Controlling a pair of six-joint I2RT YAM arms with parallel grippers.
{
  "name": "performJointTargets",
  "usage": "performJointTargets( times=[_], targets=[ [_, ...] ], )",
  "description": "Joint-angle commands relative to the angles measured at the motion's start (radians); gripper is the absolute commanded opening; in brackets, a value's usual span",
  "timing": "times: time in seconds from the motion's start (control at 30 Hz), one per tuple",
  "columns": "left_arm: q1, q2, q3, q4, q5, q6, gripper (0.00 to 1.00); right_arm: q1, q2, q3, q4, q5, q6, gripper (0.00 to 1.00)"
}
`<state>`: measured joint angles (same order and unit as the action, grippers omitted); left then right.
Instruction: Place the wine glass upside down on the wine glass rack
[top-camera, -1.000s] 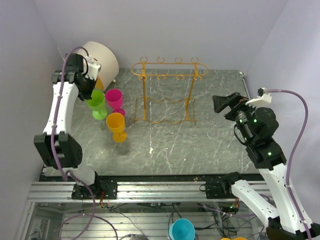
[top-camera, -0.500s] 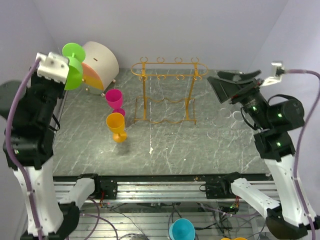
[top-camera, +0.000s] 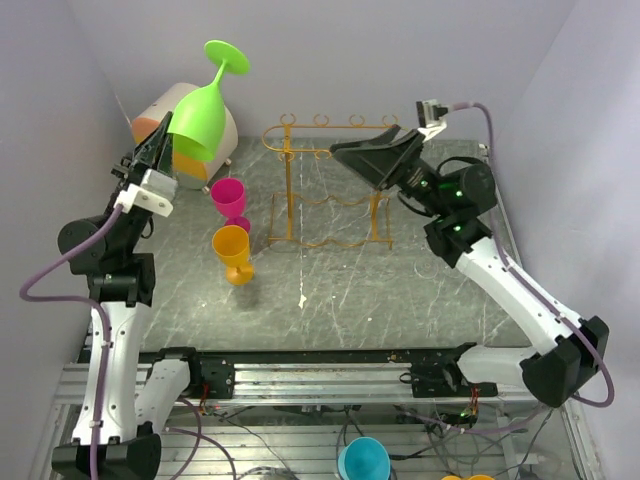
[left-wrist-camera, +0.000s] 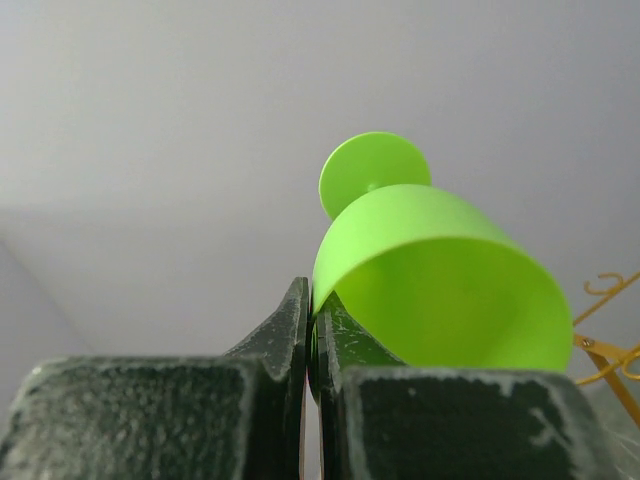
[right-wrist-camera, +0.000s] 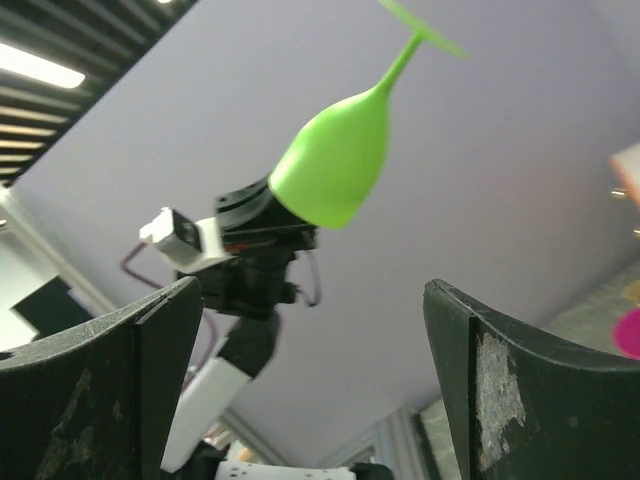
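Left gripper (top-camera: 158, 160) pinches the bowl rim of the green wine glass (top-camera: 196, 122), held high over the far-left corner, foot up, bowl down, tilted. Wine glass rack (top-camera: 290, 200) stands mid far edge, well apart from the glass. Right gripper (top-camera: 355, 163) is spread wide and empty, raised over the rack's right end. Pink glass (top-camera: 228, 195) and orange glass (top-camera: 232, 250) stand upright on the worktop left of the rack.
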<state>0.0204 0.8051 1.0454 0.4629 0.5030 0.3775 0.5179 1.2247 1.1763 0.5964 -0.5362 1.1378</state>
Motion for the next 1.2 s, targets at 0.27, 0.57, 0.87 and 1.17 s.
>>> performJointTargets(
  times=[0.27, 0.57, 0.87, 1.17],
  targets=[
    [-0.003, -0.05, -0.131, 0.477, 0.044, -0.068, 0.07, 0.346, 0.334, 0.088, 0.711, 0.428, -0.133, 0.81],
    [-0.004, -0.057, -0.167, 0.475, 0.08, -0.133, 0.07, 0.384, 0.578, 0.312, 0.841, 0.514, -0.097, 0.77],
    [-0.003, -0.06, -0.195, 0.418, 0.126, -0.135, 0.07, 0.387, 0.712, 0.479, 0.831, 0.515, -0.035, 0.75],
    [-0.004, -0.06, -0.198, 0.423, 0.123, -0.157, 0.07, 0.398, 0.76, 0.535, 0.81, 0.53, -0.018, 0.73]
  ],
)
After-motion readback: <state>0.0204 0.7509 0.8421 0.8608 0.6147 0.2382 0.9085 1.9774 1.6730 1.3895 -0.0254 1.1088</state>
